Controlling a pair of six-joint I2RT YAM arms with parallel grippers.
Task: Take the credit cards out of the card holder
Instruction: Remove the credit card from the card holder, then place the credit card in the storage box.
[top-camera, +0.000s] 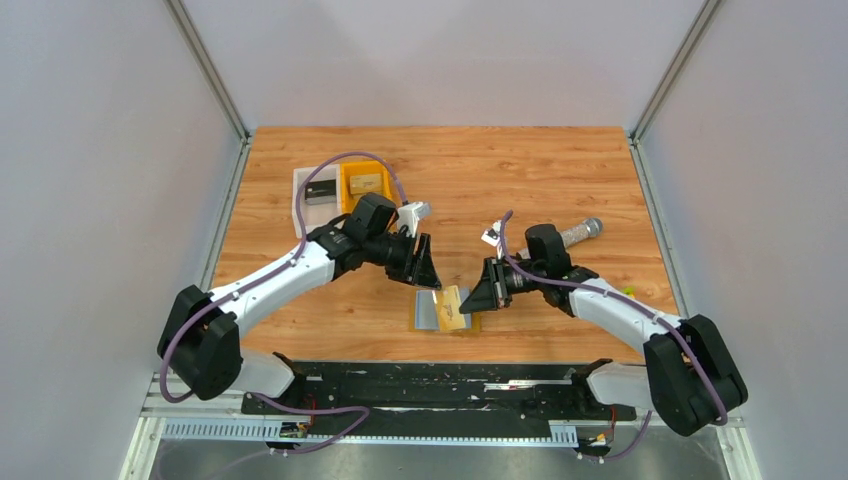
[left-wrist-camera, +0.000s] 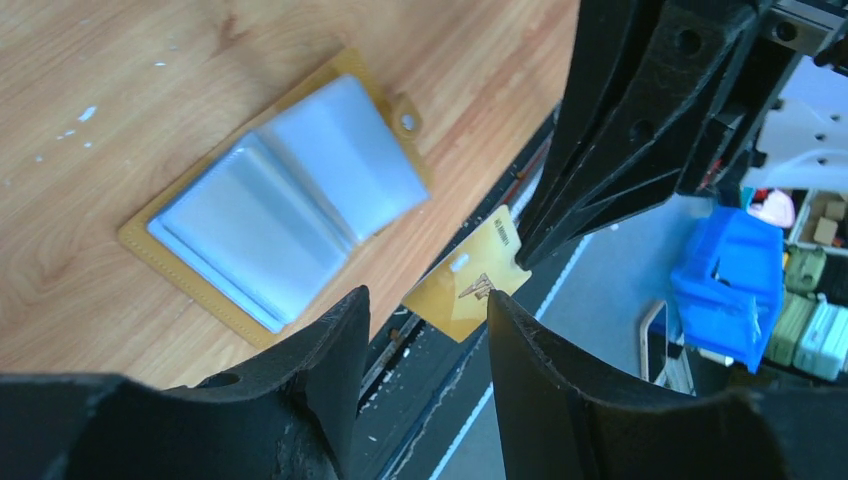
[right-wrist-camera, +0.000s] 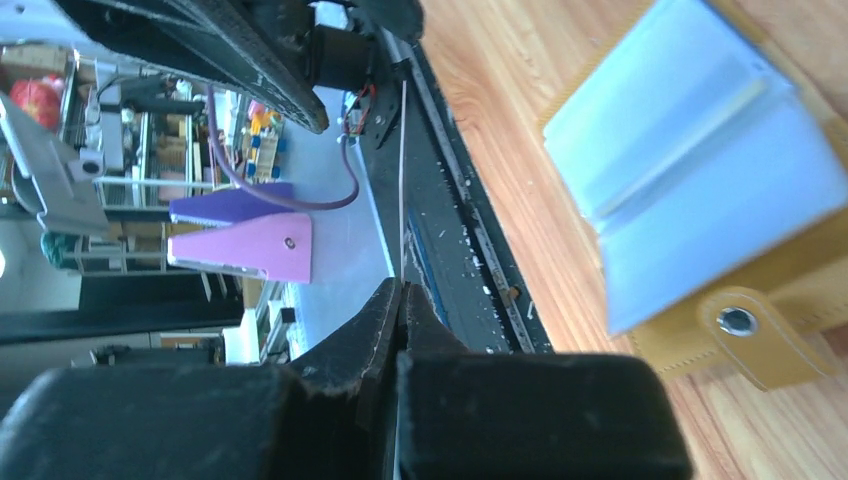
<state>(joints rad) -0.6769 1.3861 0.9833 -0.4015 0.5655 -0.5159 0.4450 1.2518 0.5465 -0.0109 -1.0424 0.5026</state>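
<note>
Bright, even overhead light, faint soft shadows; wrist views wash the card holder (left-wrist-camera: 290, 200) pale, with close foregrounds blurred

No writing can be read anywhere. The yellow card (left-wrist-camera: 462, 300) bears a small white sticker (left-wrist-camera: 506, 233) with dark print at its 1 o'clock corner and a dark emblem (left-wrist-camera: 477, 288) near its middle. Both are too small and blurred to make out.
</note>
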